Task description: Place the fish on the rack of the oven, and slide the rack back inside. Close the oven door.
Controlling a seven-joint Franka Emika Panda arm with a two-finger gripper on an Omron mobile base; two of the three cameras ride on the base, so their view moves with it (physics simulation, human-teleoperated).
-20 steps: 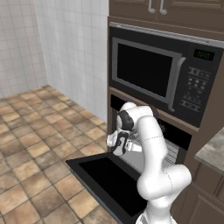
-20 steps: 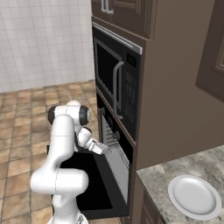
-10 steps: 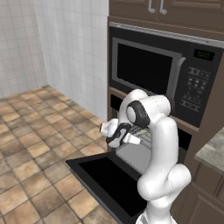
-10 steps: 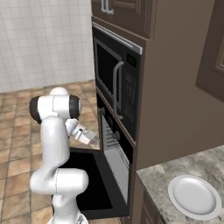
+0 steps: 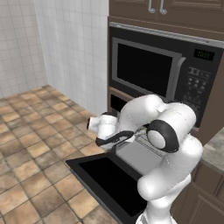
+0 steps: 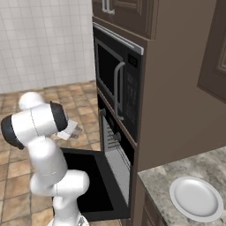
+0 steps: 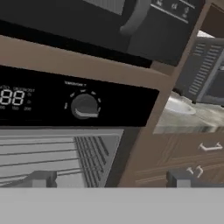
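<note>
Oven door (image 5: 109, 183): lower centre, dropped flat. Rigid, heavy, glossy; we'd lift at front edge. Rack (image 7: 39, 151): lower left, hand view. Fish: we can't place it. Gripper (image 7: 109, 179): jaws wide, empty.

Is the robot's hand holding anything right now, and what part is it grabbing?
Nothing is held. The two-finger gripper is open with nothing between its dark tips, pointing at the black wall oven's front and light grey cavity.
</note>
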